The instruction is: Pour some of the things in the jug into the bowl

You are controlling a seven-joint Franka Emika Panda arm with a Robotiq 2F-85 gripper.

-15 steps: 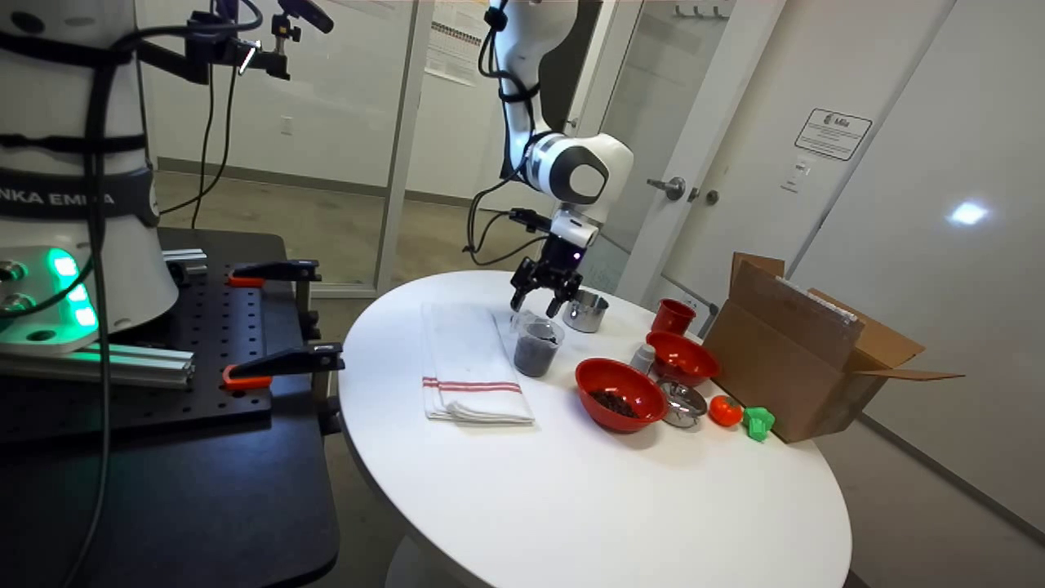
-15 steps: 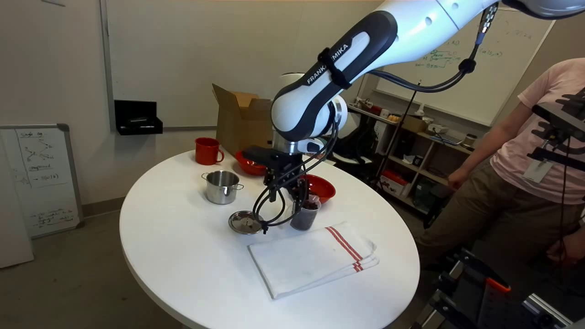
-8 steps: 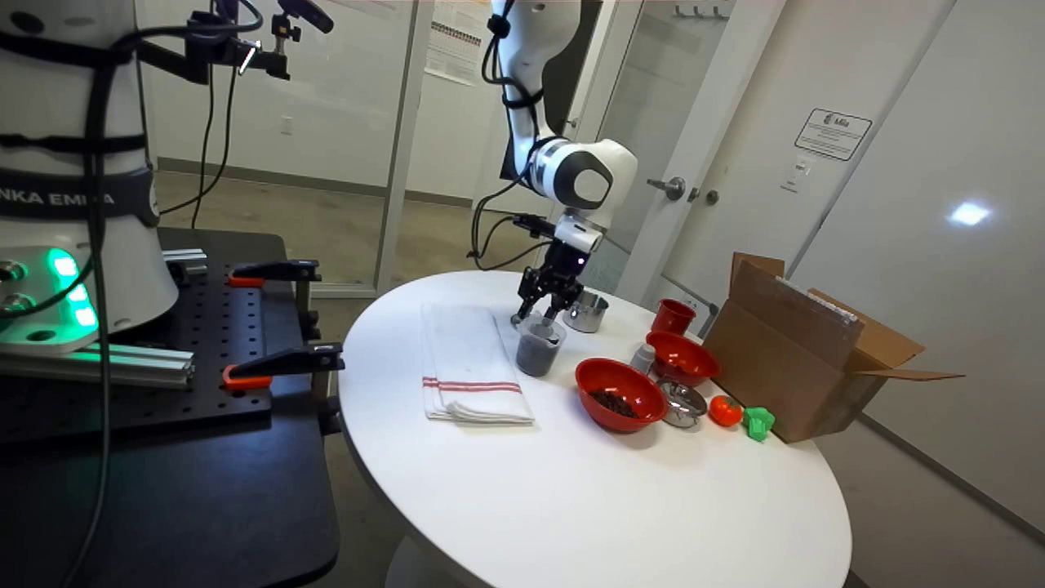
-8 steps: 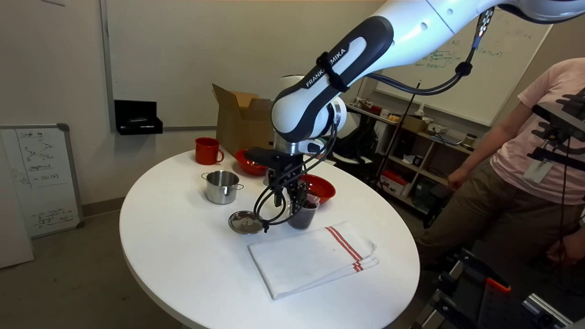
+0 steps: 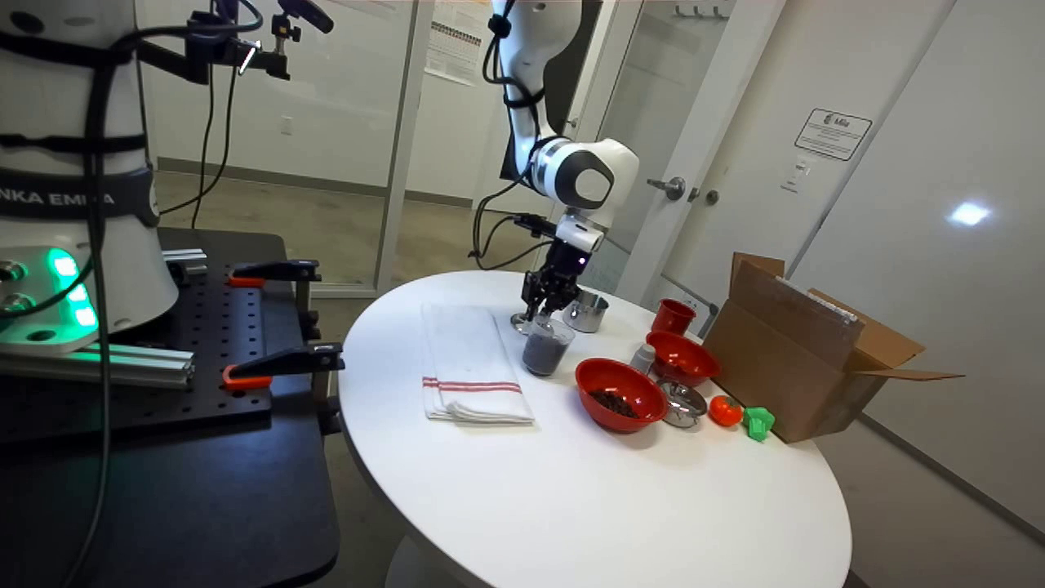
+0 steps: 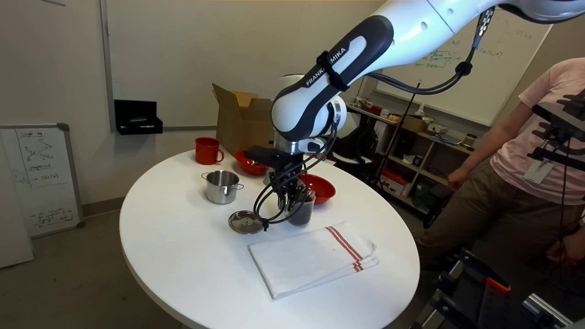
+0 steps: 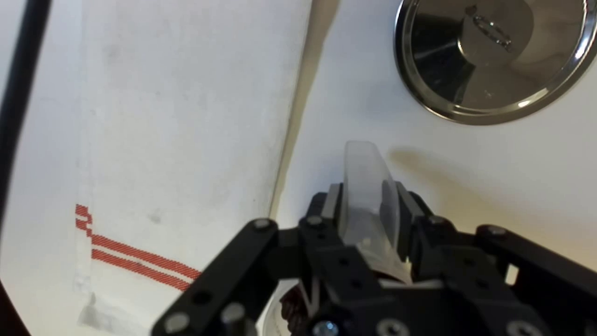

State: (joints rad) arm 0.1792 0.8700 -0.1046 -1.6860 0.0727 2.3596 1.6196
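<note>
In an exterior view, the jug (image 5: 545,351) stands on the worktop (image 5: 653,498) between the folded cloth (image 5: 473,359) and the red bowl (image 5: 630,377); carried across too low, it would probably strike the bowl's rim. In an exterior view, black cables (image 6: 264,224) loop in front of the jug, close to the steel lid (image 6: 244,221); turning to pour could drag them against it. In the wrist view, the hand (image 7: 371,214) pinches the jug's handle (image 7: 364,168) from both sides; that hold sits off-centre, so a quick tilt might let the jug swivel and spill.
</note>
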